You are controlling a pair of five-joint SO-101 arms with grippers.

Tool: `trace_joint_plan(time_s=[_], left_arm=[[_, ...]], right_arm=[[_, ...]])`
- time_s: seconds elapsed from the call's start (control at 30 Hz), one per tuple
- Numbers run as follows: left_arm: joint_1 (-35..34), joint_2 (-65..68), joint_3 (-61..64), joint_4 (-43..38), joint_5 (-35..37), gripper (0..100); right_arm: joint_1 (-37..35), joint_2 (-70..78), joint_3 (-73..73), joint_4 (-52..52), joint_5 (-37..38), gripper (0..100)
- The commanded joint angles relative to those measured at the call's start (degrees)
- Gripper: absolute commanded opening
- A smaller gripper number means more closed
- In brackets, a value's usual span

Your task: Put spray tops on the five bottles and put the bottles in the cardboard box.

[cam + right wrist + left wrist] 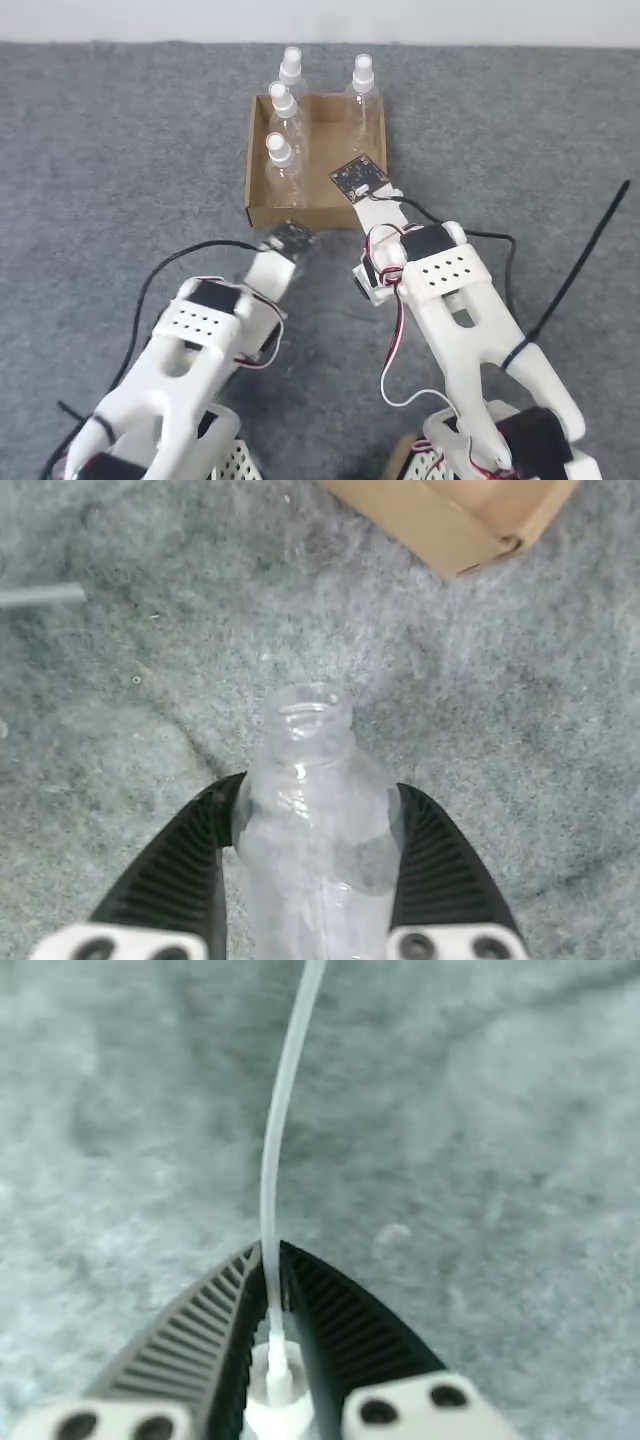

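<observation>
Gripping a spray top, left end effector is clamped tight, dip tube jutting past its tips. Right end effector pinches an uncapped bottle. Cardboard box sits at 12 o'clock from both arms on the table.

Bright, even light, shadows soft (barely there), carpet evenly lit
</observation>
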Motion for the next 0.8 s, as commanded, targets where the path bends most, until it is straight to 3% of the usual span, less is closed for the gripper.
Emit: trace_joint_plan(time_s=[0.0,0.5,0.77], left_arm=[[-3.9,-4.7,-2.8,0.8,0.1,1],[-12.3,-9.0,-3.1,-0.9,0.5,1],[-18.5,-11.1,-3.1,-3.5,4.4,1]], right_arm=[[0.7,-2.9,0.2,-1.8,-0.1,4.0],[0.7,-2.9,0.2,-1.9,0.0,4.0],[0.7,-2.9,0.2,-1.9,-0.1,4.0]])
